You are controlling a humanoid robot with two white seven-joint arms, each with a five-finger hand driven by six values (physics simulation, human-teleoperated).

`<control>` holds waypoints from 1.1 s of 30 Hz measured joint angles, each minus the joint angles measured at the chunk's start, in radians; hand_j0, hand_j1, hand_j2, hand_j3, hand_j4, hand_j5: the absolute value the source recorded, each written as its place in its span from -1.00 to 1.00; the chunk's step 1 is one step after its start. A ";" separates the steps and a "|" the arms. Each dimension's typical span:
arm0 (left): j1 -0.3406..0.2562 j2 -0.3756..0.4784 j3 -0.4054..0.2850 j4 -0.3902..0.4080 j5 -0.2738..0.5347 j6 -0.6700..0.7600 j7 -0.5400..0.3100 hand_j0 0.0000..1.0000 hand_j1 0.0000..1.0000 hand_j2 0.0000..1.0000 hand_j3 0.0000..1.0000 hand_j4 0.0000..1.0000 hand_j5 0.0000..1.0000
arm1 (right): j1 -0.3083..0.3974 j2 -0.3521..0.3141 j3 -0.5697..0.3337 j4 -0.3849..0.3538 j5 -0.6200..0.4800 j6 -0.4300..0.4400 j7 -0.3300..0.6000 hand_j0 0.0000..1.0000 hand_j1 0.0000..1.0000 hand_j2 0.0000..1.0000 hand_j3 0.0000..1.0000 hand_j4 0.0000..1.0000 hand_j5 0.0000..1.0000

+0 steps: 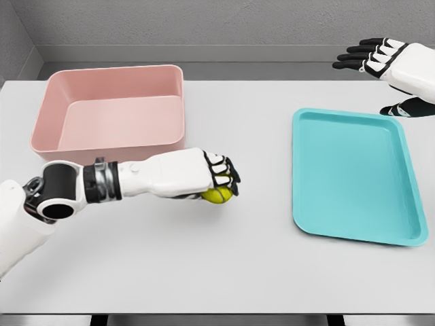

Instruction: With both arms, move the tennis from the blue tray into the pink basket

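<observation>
Dark fingers [228,175] of the left hand [212,175] curl down around the yellow-green tennis ball [219,195], which shows only as a crescent beneath the palm and knuckles. The hand grips the ball over the bare white table [204,265], just in front of the pink basket [112,112] and near its front right corner. Whether the ball touches the table surface cannot be told, since the hand covers most of it. Behind the hand, the white forearm runs back to the left, through a black and grey wrist joint, to an elbow at the lower left edge of the view.

The ball lies between the two containers, closer to the basket, and well apart from the blue tray [353,176], which sits flat on the right side of the table.

At the upper right, the right hand [380,58] hangs above the far right corner of the table, beyond the tray's far edge. Its black-tipped fingers are stretched out towards the left, loosely spread, holding nothing, with the thumb lower down near the frame's right edge
</observation>
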 measured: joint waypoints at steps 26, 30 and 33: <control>-0.126 0.078 0.262 0.482 -0.066 -0.002 -0.011 -0.24 -0.24 -0.24 -0.24 -0.24 -0.24 | 0.003 -0.001 -0.001 0.000 0.000 -0.002 0.000 1.00 1.00 1.00 1.00 1.00 1.00; -0.133 0.063 0.261 0.538 -0.083 -0.001 -0.011 -0.22 -0.22 -0.22 -0.22 -0.22 -0.22 | 0.003 -0.001 -0.002 0.000 0.000 -0.002 0.000 1.00 1.00 1.00 1.00 1.00 1.00; -0.144 0.052 0.262 0.561 -0.092 -0.001 -0.011 0.42 0.42 0.42 0.42 0.42 0.42 | 0.002 -0.001 -0.002 0.000 0.000 -0.002 0.000 1.00 1.00 1.00 1.00 1.00 1.00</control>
